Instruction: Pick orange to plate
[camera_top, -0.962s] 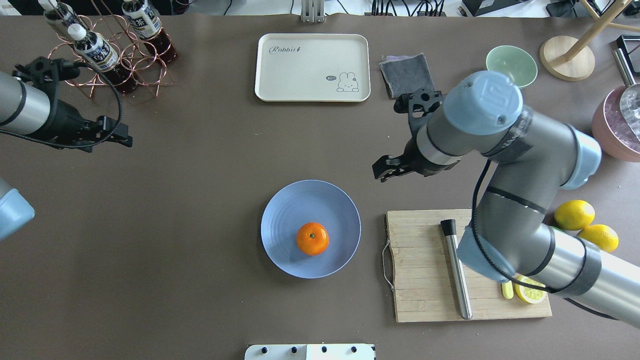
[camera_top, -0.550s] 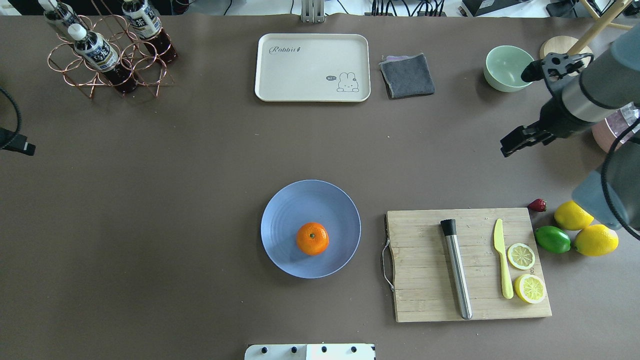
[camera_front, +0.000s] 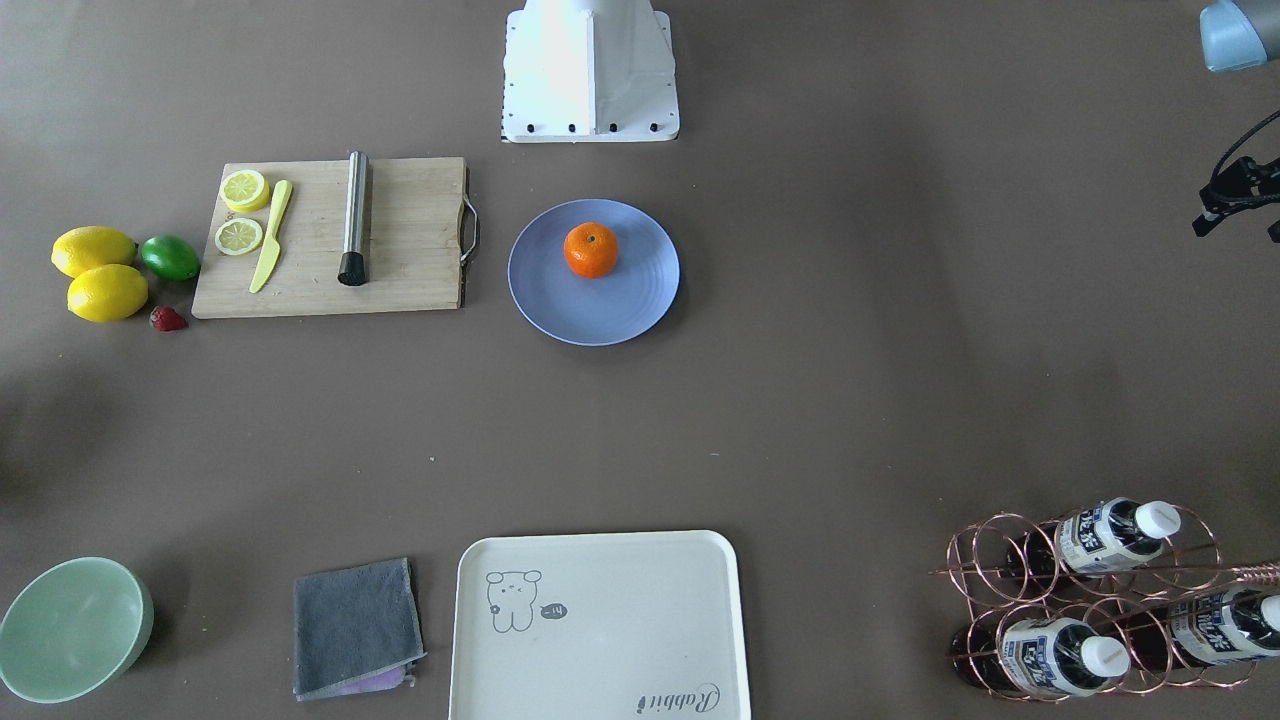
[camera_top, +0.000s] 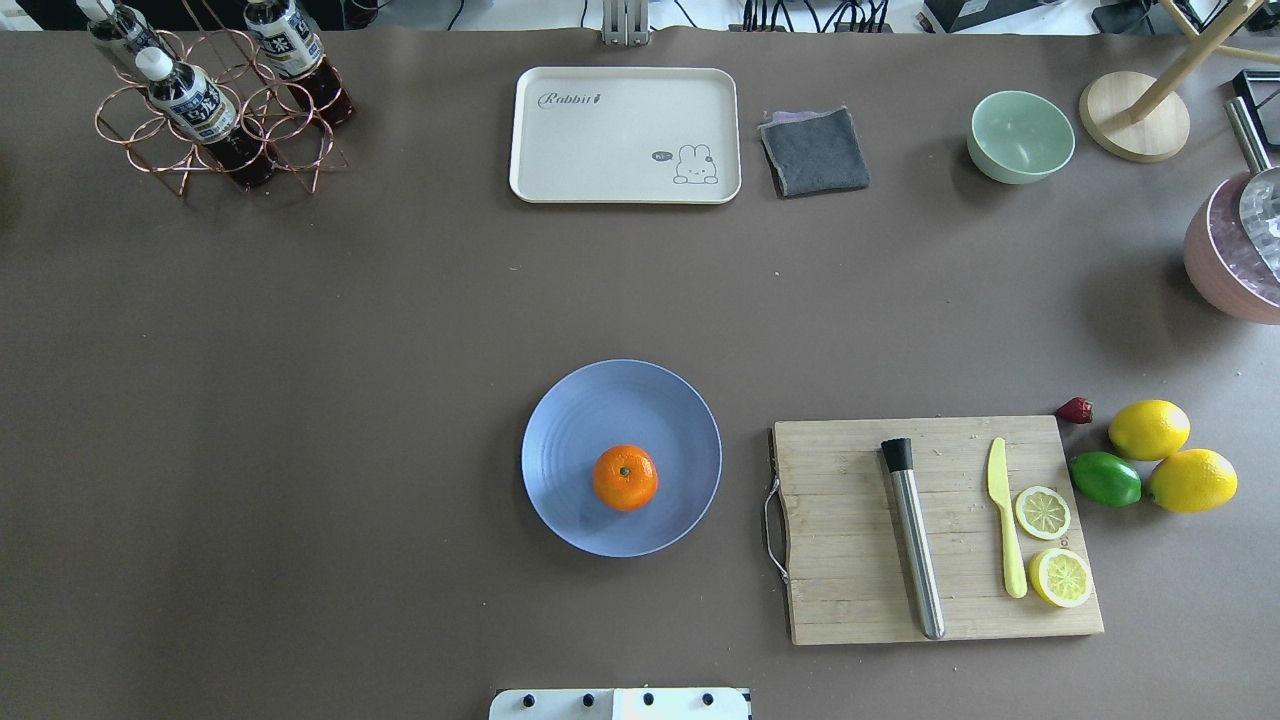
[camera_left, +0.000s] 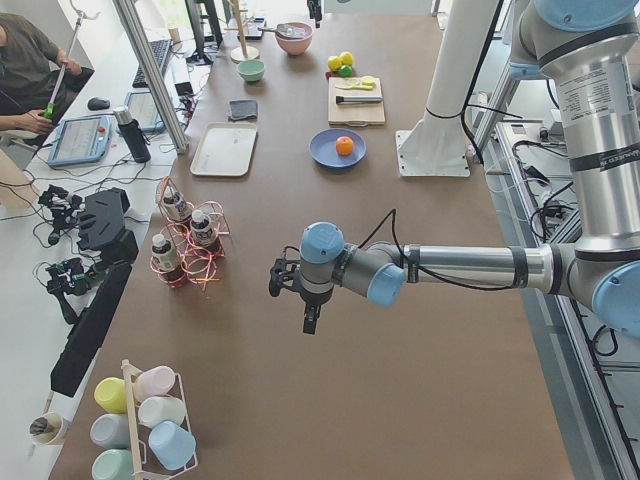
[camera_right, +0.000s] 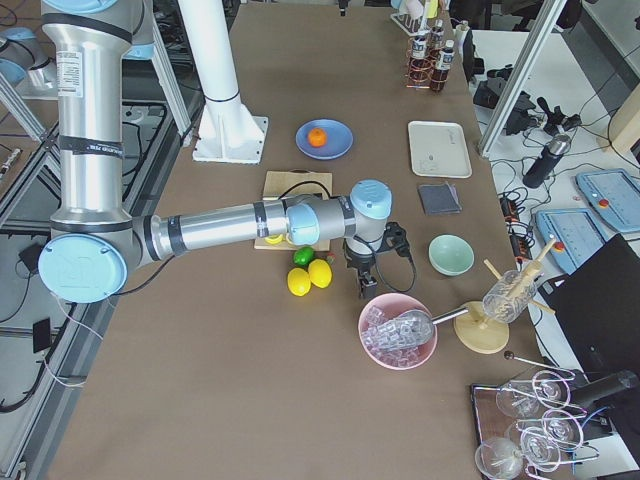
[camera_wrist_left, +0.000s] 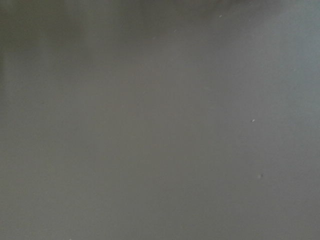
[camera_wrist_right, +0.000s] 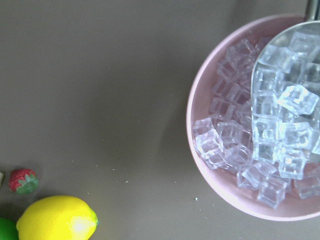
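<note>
The orange (camera_top: 625, 477) rests on the blue-lavender plate (camera_top: 600, 405), right of the plate's centre and toward the robot, with nothing touching it. The front-facing view shows the same orange (camera_front: 591, 250) on the plate (camera_front: 620, 305). Both arms are out of the overhead view. My left gripper (camera_left: 310, 322) hangs over bare table far from the plate; only the dark gripper and a light-blue joint cap of that arm show at the front-facing view's right edge. My right gripper (camera_right: 362, 288) hangs beside the pink ice bowl (camera_right: 398, 331). My left gripper is open; I cannot tell whether the right gripper is open or shut.
A cutting board (camera_top: 850, 520) with a metal rod (camera_top: 912, 540), a yellow knife (camera_top: 1003, 520) and lemon slices lies right of the plate. Lemons (camera_top: 1148, 429), a lime (camera_top: 1104, 479), a strawberry (camera_top: 1075, 410), a mint bowl (camera_top: 1020, 136), a tray (camera_top: 625, 135), a cloth (camera_top: 814, 151) and a bottle rack (camera_top: 215, 110) stand around.
My right arm swung from beside the plate to the right and left the overhead view. My left arm drew back off the left edge. Orange and plate stayed put.
</note>
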